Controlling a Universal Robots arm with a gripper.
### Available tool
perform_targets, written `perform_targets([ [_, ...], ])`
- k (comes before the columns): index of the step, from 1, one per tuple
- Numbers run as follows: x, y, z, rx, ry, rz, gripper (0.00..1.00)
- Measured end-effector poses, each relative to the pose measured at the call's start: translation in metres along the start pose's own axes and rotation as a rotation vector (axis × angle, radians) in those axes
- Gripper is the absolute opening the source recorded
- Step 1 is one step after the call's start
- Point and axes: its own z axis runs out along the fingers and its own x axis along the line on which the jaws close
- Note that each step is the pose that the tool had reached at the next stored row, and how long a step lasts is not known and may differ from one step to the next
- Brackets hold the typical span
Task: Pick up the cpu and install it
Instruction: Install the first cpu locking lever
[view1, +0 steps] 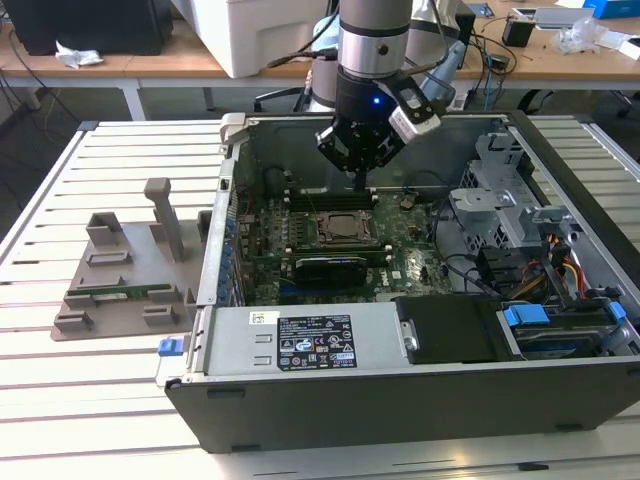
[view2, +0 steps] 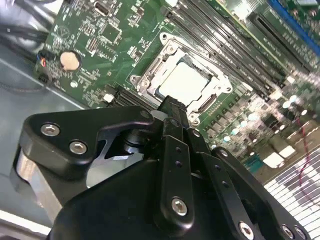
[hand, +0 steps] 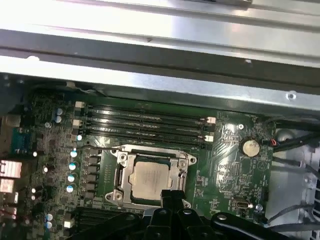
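The cpu (hand: 152, 176) is lying in its socket frame (hand: 121, 175), placement looking finished.
The gripper (view1: 360, 184) is hovering at its twelve o'clock in the exterior view, fingers seemingly pinched together on nothing; anything further is calling for a level, light touch.

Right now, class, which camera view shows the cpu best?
The first wrist view: the cpu faces the camera nearly square, seated in its socket, silvery top plain. The second wrist view shows the cpu slanted, near edge hidden. In the exterior view it is too small to tell apart.
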Motion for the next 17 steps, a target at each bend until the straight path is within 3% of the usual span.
perform_targets([
  [8,0.0,0.0,0.0,-0.0014,-0.0001,-0.143,0.11],
  [14,0.0032,0.0005,-0.0001,0.0001,0.0002,-0.116,0.11],
  [17,0.0033,0.0005,0.0,0.0008,0.0003,-0.036,0.11],
])
